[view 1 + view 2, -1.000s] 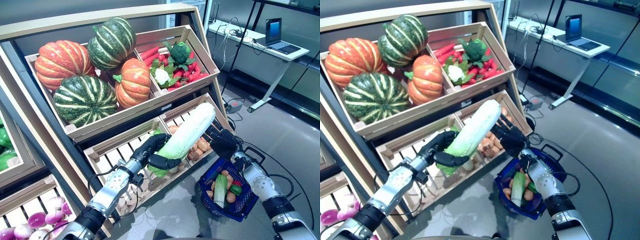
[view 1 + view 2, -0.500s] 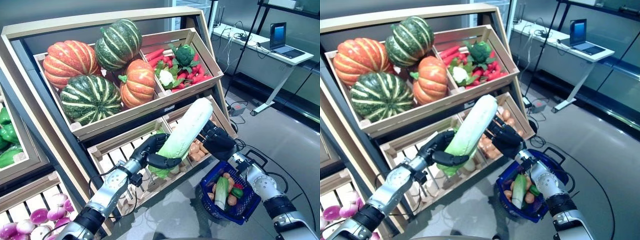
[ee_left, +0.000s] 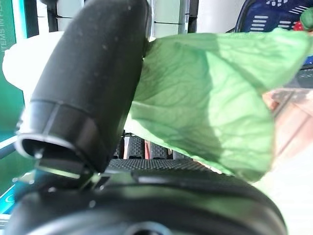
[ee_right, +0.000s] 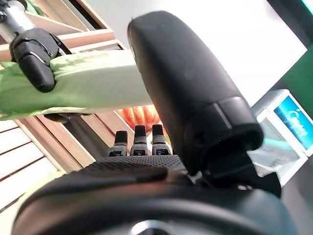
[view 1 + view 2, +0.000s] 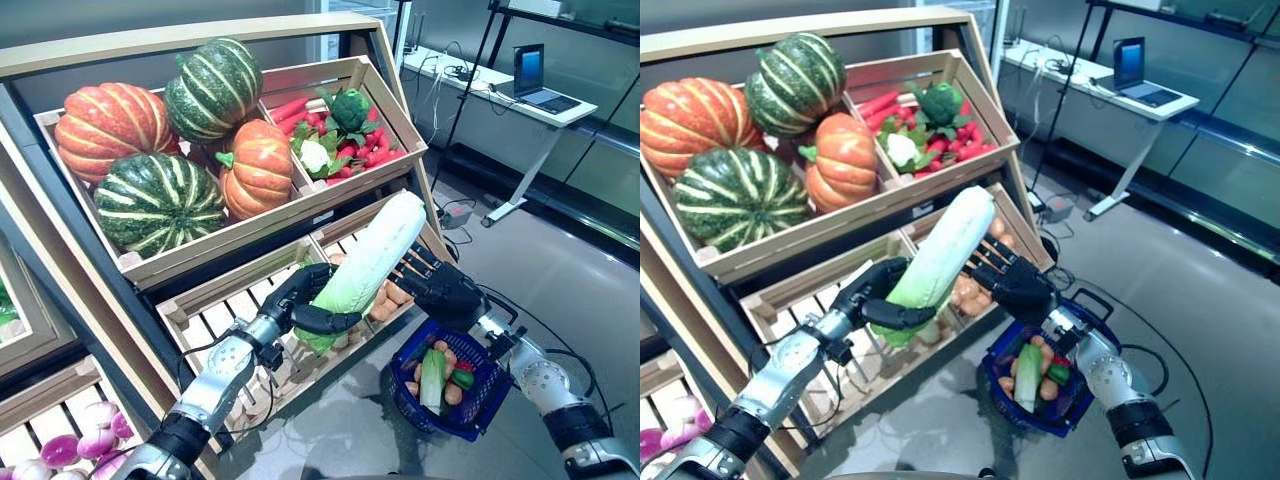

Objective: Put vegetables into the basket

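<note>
My left hand [image 5: 305,303] is shut on the leafy green end of a long pale-green napa cabbage [image 5: 366,263]. It holds the cabbage slanted up in front of the stand's lower crates. The cabbage's green leaves show in the left wrist view [image 3: 210,98]. My right hand [image 5: 445,292] is open with straight fingers, just beside and under the cabbage's white upper part, above the basket's rim. The blue basket [image 5: 492,385] stands on the floor at the lower right and holds a pale-green long vegetable, small brown round ones and a green one.
The wooden stand [image 5: 250,225] with slanted crates takes up the left and middle. A white desk [image 5: 505,85] with a laptop stands at the back right. Grey floor [image 5: 560,270] lies to the right of the basket.
My right hand has risen from the basket's rim toward the cabbage's underside, fingers spread. The cabbage stays in my left hand. The camera has shifted a little.
</note>
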